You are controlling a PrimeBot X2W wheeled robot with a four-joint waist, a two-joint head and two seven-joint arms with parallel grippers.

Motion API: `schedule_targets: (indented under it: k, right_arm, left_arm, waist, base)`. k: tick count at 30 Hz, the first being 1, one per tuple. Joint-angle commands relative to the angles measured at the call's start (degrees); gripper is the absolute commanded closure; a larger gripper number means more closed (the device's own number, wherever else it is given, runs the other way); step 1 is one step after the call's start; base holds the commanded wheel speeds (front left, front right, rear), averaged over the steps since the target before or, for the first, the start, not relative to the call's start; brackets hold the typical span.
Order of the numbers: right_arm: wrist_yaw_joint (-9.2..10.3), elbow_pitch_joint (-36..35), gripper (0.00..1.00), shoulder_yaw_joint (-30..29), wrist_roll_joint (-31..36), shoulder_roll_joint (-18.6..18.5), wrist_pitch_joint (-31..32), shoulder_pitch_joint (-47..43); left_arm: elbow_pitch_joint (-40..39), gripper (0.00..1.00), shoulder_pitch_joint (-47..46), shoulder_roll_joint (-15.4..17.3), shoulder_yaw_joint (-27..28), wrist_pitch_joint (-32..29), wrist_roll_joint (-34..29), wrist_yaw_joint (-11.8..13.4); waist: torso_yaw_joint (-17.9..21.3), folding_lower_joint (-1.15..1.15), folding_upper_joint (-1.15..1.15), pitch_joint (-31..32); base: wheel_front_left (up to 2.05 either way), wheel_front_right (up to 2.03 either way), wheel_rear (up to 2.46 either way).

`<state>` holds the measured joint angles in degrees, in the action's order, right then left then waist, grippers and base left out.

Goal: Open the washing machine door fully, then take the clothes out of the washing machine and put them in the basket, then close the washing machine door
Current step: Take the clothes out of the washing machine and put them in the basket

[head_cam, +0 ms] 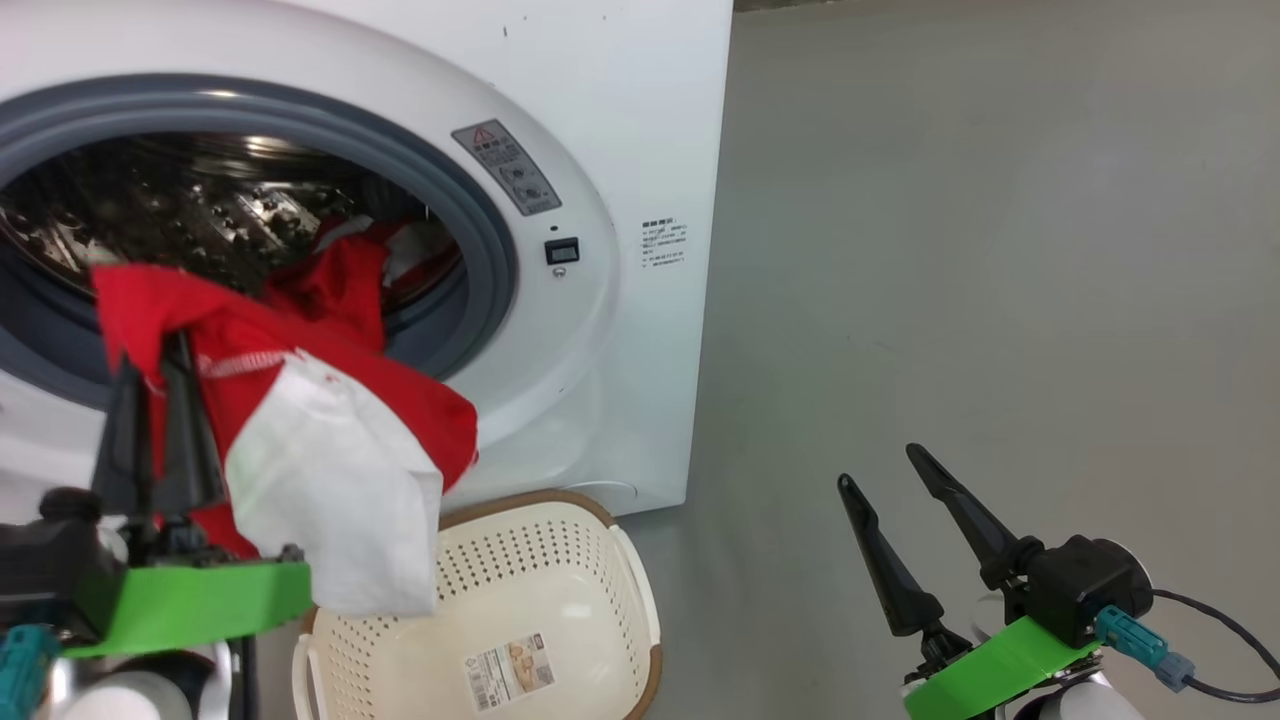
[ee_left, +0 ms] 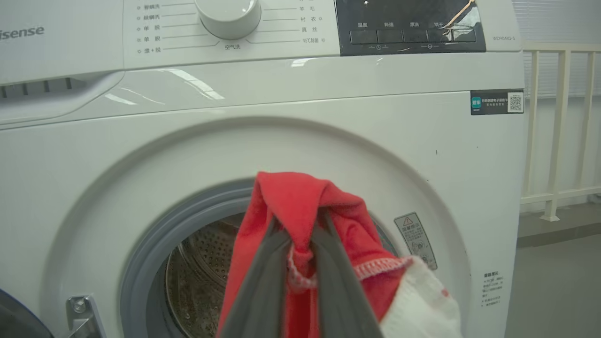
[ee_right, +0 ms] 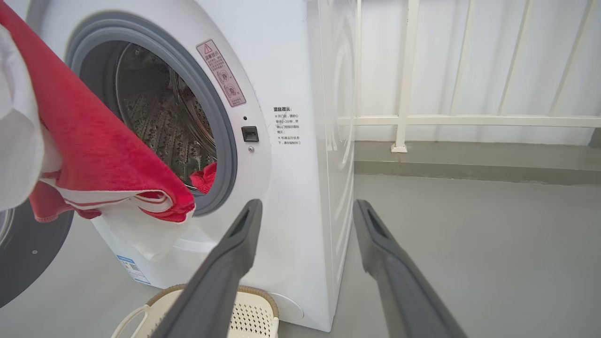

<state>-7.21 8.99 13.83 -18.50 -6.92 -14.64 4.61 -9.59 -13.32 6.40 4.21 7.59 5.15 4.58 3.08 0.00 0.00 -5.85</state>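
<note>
My left gripper (head_cam: 150, 360) is shut on the red and white clothes (head_cam: 330, 440), which hang clear of the steel drum, in front of the grey rubber ring of the washing machine (head_cam: 620, 100). The same clothes (ee_left: 300, 206) bunch around my left fingers in the left wrist view. A white panel hangs down over the far left corner of the cream basket (head_cam: 560, 600), which stands on the floor before the machine. More red cloth (head_cam: 350, 270) lies inside the drum. The black-rimmed door (ee_right: 23, 253) stands swung open at the left. My right gripper (head_cam: 880, 470) is open and empty, off to the right.
Grey floor (head_cam: 1000, 250) stretches to the right of the machine. In the right wrist view a white railing (ee_right: 404, 94) runs along the wall behind. A cable (head_cam: 1220, 640) trails from my right wrist.
</note>
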Motion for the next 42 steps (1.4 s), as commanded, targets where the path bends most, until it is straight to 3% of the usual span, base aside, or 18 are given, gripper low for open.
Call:
schedule_targets:
  k: [1,6,11,22,30,42]
  right_arm:
    - [-0.28,-1.28,0.0,1.3,-0.69,-0.1,-0.36,0.2]
    - [-0.28,-0.71,0.0,1.34,-0.64,0.0,-0.36,0.97]
    - [-0.28,-0.34,0.0,1.24,-0.48,0.17,-0.36,1.81]
    - [-0.28,-0.76,0.0,1.02,-0.26,0.23,-0.36,3.79]
    - [-0.28,-1.02,0.0,1.52,0.27,0.63,-0.36,5.95]
    - [-0.28,-2.31,0.0,2.05,0.07,1.12,-0.36,7.71]
  left_arm:
    - [-0.63,1.0,0.65,0.47,1.49,-0.28,1.31,0.18]
    - [5.87,1.0,2.96,-1.25,1.08,0.33,5.32,-0.29]
    - [17.57,1.0,1.52,-2.59,1.56,0.75,13.52,-2.45]
    - [45.26,1.0,-7.83,-3.08,0.44,1.5,19.39,-6.74]
    - [61.06,1.0,-15.58,-2.88,-0.78,2.87,19.83,-8.21]
    - [77.3,1.0,-22.73,-2.57,-2.44,5.1,19.7,-9.66]
  waist:
    - [0.24,0.0,0.0,-0.72]
    - [0.58,0.0,0.0,-2.51]
    - [1.03,0.0,0.0,-4.56]
    - [2.27,0.0,0.0,-9.82]
    - [2.85,0.0,0.0,-14.23]
    - [4.01,0.0,0.0,-18.1]
  base:
    - [0.0,0.0,0.0]
    - [0.0,0.0,0.0]
    - [0.0,0.0,0.0]
    - [0.0,0.0,0.0]
    - [0.0,0.0,0.0]
    - [0.0,0.0,0.0]
